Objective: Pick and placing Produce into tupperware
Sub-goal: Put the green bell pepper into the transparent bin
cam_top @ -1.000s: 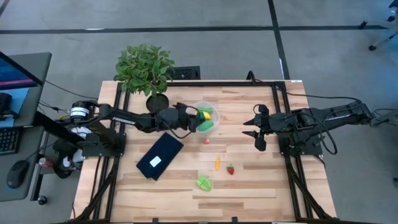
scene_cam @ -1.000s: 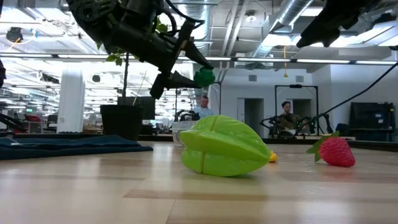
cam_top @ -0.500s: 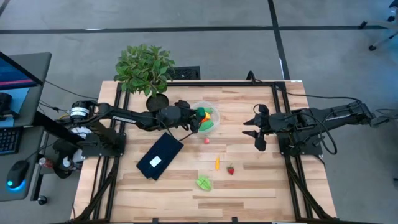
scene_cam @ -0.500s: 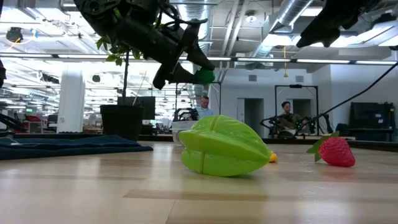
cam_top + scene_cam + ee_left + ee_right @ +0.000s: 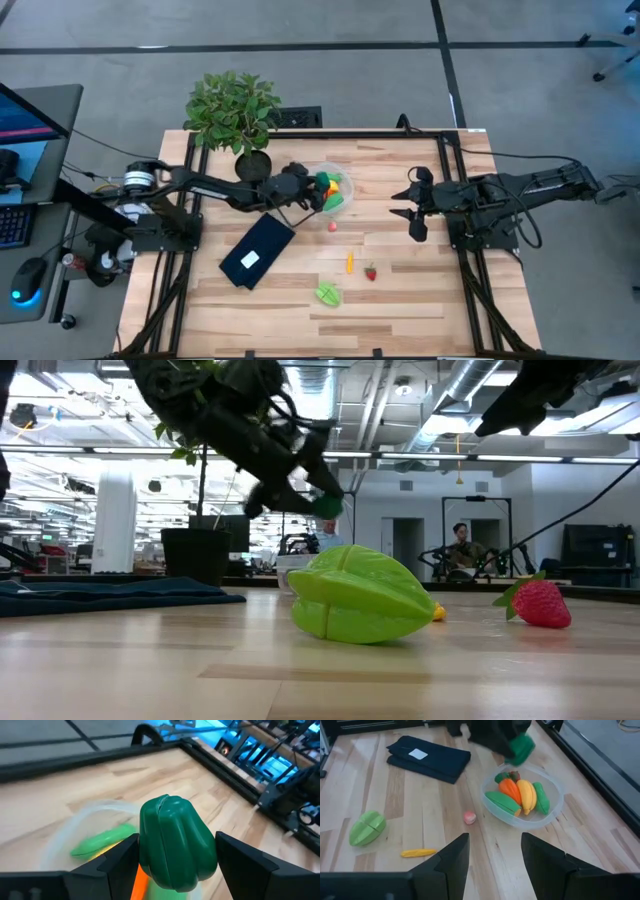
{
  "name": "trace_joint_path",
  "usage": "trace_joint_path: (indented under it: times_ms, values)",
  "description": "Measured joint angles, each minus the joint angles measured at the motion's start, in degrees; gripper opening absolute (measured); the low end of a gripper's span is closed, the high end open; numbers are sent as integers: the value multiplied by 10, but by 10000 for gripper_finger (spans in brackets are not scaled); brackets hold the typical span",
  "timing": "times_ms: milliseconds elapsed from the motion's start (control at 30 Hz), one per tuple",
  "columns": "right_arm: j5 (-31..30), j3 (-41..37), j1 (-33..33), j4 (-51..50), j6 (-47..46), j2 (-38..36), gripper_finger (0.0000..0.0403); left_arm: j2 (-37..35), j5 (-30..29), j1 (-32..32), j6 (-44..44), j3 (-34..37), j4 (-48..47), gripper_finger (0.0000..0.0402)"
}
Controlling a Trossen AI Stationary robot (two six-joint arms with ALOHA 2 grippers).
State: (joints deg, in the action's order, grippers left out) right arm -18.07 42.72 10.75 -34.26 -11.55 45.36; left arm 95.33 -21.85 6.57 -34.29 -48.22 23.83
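A: High view?
B: Left hand sits at the rim of the tub, which stands on the table just right of the plant. Right hand waits well right of the tub, fingers parted, holding nothing. A pink piece, a yellow piece, a strawberry and a starfruit lie on the boards on the side of the tub away from the plant; a dark cloth lies left of them.
A: Low view?
B: Left hand is raised, clamped on a green pepper; starfruit and strawberry rest on the table.
A: Left wrist?
B: Pepper is gripped between both fingers, above the tub's rim.
A: Right wrist?
B: Tub holds a banana, an orange piece and green pieces.
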Motion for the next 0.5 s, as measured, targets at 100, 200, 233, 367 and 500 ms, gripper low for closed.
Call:
trace_joint_path:
  times_ms: [100,200,233,367,500]
  values:
    - [0,0,0,0,-3,0,173,44,6,-7,-9,-24,-5,236]
    - [1,0,1,0,-7,0,173,80,8,-13,-7,-61,-5,236]
    - [1,0,2,-1,-13,0,173,90,8,-13,-3,-73,-5,236]
    - [2,0,9,-4,-20,0,173,117,8,-13,18,-123,-39,236]
    - [2,0,19,-5,-27,0,173,127,-5,-6,22,-168,-119,236]
